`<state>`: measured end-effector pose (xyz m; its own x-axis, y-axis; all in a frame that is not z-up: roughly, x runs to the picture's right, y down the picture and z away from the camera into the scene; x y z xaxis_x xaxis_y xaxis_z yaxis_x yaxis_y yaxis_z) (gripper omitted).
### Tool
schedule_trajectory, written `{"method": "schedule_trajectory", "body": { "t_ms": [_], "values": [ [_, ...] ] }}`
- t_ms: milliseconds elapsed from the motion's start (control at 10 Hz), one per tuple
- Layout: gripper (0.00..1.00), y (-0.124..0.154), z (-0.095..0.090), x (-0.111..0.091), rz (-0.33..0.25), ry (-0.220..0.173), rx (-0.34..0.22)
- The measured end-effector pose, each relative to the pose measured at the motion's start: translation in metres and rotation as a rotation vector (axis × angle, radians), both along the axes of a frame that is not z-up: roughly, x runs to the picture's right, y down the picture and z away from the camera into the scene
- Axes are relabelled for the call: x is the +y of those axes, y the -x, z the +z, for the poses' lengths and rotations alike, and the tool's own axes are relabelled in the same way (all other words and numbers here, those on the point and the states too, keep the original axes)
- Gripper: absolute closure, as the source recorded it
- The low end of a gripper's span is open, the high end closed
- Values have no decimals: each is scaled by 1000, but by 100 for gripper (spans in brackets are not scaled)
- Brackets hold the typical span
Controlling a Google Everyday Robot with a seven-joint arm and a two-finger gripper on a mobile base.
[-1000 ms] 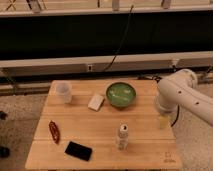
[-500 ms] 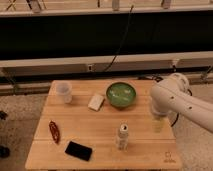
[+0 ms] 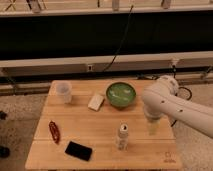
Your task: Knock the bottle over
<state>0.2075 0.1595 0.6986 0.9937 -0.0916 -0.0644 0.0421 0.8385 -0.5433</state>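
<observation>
Shifted leftward since earlier, with gripper (image 3: pixel 152 128) now hanging over table (image 3: pixel 95 131), near and right of upright bottle (image 3: pixel 122 136) before green bowl (image 3: pixel 121 95). Cannot tell whether gripper open or closed.

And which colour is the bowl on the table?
The bowl is green, in the camera view. The gripper hangs beside the upright bottle.

Smooth white rounded arm (image 3: pixel 172 104), pale tool (image 3: pixel 152 128) at its lower tip.
</observation>
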Motion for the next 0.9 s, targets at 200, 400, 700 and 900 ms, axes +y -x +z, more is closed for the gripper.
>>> {"method": "schedule_trajectory", "body": {
  "t_ms": [200, 400, 700, 900],
  "values": [
    [20, 2, -1, 3, -9, 6, 8],
    [20, 11, -1, 7, -22, 13, 5],
    [20, 36, 0, 11, -50, 25, -6],
    [21, 41, -1, 14, -62, 33, -6]
  ]
}}
